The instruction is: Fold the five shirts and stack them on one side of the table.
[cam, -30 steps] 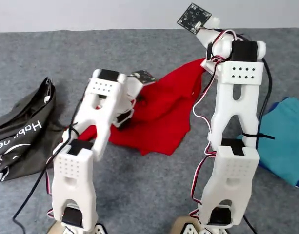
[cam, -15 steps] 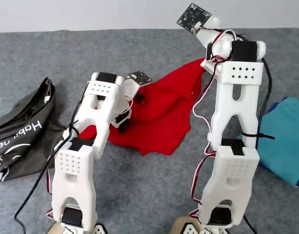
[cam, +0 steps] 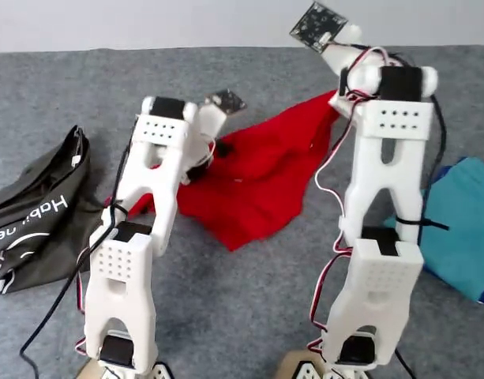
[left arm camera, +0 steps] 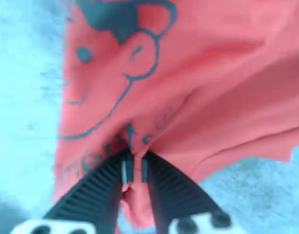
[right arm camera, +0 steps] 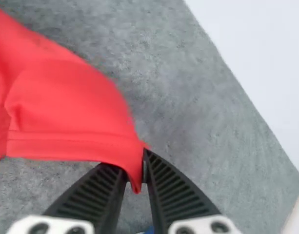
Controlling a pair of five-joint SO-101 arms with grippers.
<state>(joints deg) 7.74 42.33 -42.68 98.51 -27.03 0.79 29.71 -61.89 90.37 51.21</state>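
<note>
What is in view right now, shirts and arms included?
red shirt: one, red with a dark printed figure, mid-table between the arms, gripped at two spots.
dark shirt: one, dark grey with white print, crumpled on the left arm's outer side.
teal shirt: one, teal, on the right arm's outer side, partly behind that arm.
blue cloth: one sliver, blue, at the teal shirt's edge; too little shows to identify it.
table: one, grey covering.
left pincer: one, black, shut on the red shirt near its print.
right pincer: one, black, shut on the red shirt's hemmed edge.
</note>
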